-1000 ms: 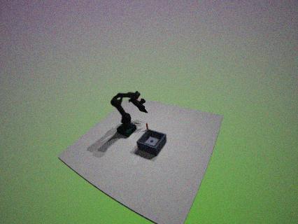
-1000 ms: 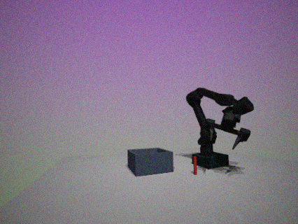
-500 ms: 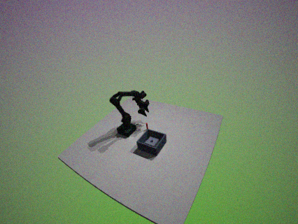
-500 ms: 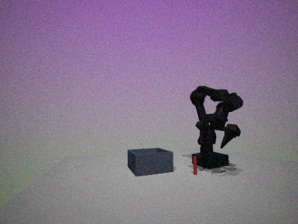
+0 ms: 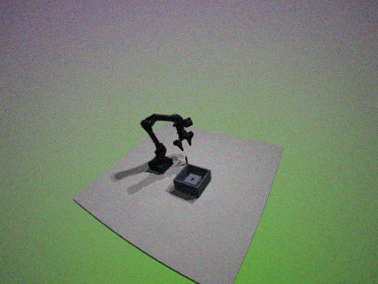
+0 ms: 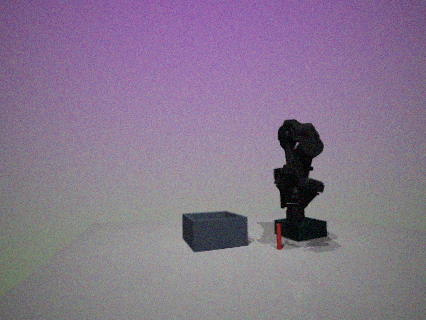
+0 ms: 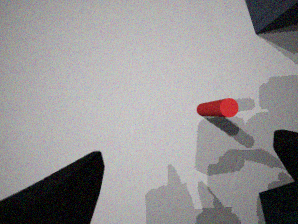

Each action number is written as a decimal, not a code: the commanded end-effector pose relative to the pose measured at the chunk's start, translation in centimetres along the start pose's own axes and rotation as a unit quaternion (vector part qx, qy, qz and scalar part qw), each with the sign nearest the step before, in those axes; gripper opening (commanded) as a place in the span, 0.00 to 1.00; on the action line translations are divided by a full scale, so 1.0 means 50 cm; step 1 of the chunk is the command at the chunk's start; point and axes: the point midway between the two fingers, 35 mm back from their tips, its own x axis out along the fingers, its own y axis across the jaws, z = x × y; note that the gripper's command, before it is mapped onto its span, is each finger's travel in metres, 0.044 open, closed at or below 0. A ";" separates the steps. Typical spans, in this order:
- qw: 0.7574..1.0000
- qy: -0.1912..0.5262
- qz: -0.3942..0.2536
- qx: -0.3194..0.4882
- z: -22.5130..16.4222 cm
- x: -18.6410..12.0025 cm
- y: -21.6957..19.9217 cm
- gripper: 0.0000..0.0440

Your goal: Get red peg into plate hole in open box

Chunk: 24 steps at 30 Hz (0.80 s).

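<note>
Below the wide-open, empty gripper (image 5: 185, 145) (image 7: 187, 149), the red peg (image 5: 186, 160) (image 6: 279, 236) (image 7: 217, 108) stands upright beside the open box (image 5: 188, 188) (image 6: 218, 232) (image 7: 275, 12), seemingly nearer the right-hand fingertip in the wrist view.

The arm (image 5: 164, 117) (image 6: 295, 160) is black nearly all over, with slim links between chunkier, rounded joints, and it rises from a dark, boxy base (image 5: 155, 168) (image 6: 315, 231) with a faint green tint in the exterior view. Its gripper (image 5: 185, 147) (image 7: 187, 149) has 2 matte black fingers, broad at the back and tapering to blunt, slightly rounded tips; any screws or markings are too small to tell.
</note>
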 end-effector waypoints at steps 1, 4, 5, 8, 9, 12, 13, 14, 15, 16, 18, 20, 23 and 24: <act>0.998 0.032 -0.021 0.055 0.006 0.012 -0.013 1.00; 0.993 0.056 -0.035 0.099 0.011 0.021 -0.023 1.00; 0.991 0.064 -0.040 0.114 0.012 0.025 -0.026 1.00; 0.983 0.086 -0.054 0.155 0.016 0.036 -0.035 1.00; 0.980 0.092 -0.058 0.167 0.018 0.039 -0.037 1.00; 0.972 0.109 -0.068 0.199 0.021 0.051 -0.043 1.00; 0.969 0.114 -0.071 0.208 0.022 0.055 -0.045 1.00; 0.966 0.118 -0.074 0.216 0.023 0.058 -0.047 1.00; 0.964 0.122 -0.076 0.224 0.024 0.062 -0.048 1.00; 0.962 0.126 -0.078 0.231 0.024 0.066 -0.049 1.00; 0.958 0.132 -0.082 0.243 0.026 0.074 -0.051 1.00; 0.954 0.137 -0.085 0.252 0.026 0.083 -0.053 1.00; 0.950 0.143 -0.089 0.263 0.025 0.097 -0.055 1.00; 0.949 0.145 -0.090 0.265 0.025 0.102 -0.056 1.00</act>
